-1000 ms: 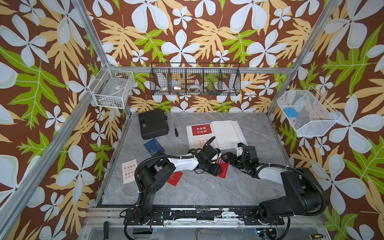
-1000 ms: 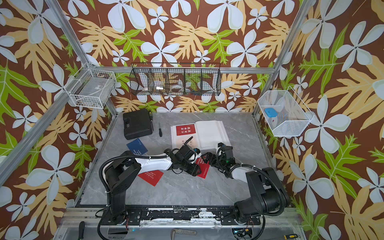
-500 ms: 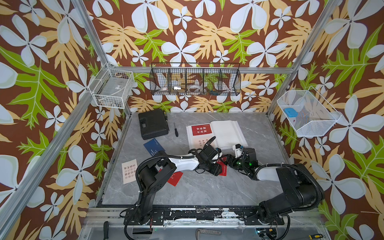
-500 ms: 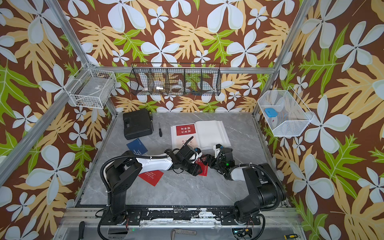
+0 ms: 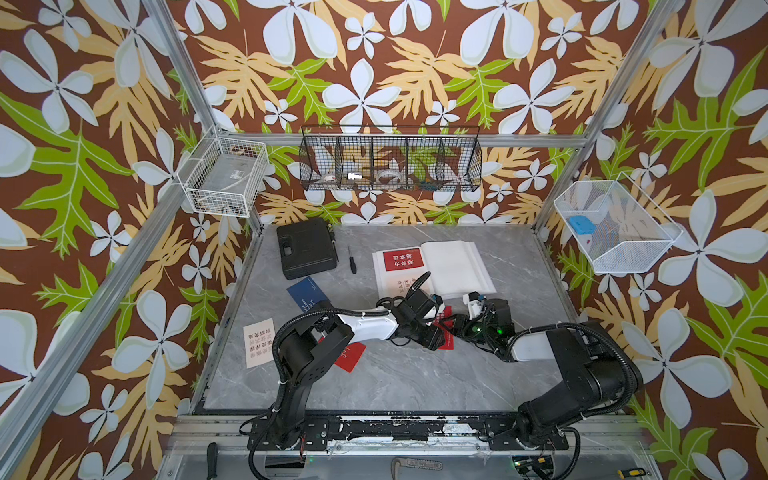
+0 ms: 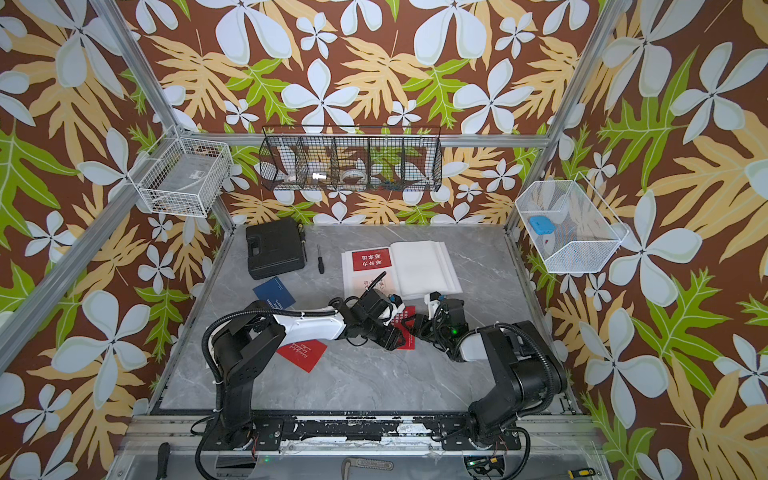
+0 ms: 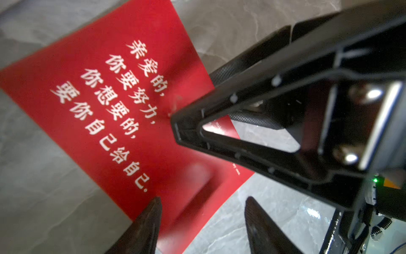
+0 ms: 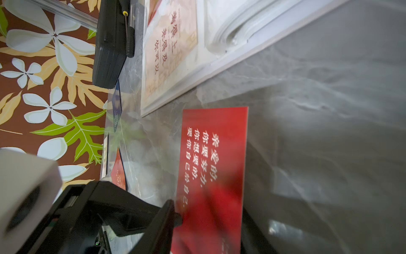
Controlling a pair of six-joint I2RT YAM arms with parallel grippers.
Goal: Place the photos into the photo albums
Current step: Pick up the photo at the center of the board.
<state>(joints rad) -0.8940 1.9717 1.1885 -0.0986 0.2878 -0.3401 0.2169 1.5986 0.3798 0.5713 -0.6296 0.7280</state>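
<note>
Red card (image 7: 114, 105) lies on the worktop (image 5: 415, 382) near the open photo album (image 5: 453, 266); likely light, thin, slick and floppy, so pinch an edge; left tool (image 7: 202, 217) spread over a corner, right tool (image 8: 211, 217) half-closed at its edge, can't tell if gripping.

Grey marble table (image 5: 395, 382) inside an aluminium frame (image 5: 180, 62), backed by floral wallpaper (image 5: 104, 174). At the far-left corner a black plastic case (image 5: 306, 248) lies flat and closed. Just beside it, along the far edge, is a small black screwdriver (image 5: 352, 258). A compartmented black wire basket (image 5: 390, 158) hangs above the far edge and a white wire basket (image 5: 224, 176) above the left edge. Above the right edge, a white mesh basket (image 5: 623, 253) holds a blue object (image 5: 581, 224).
</note>
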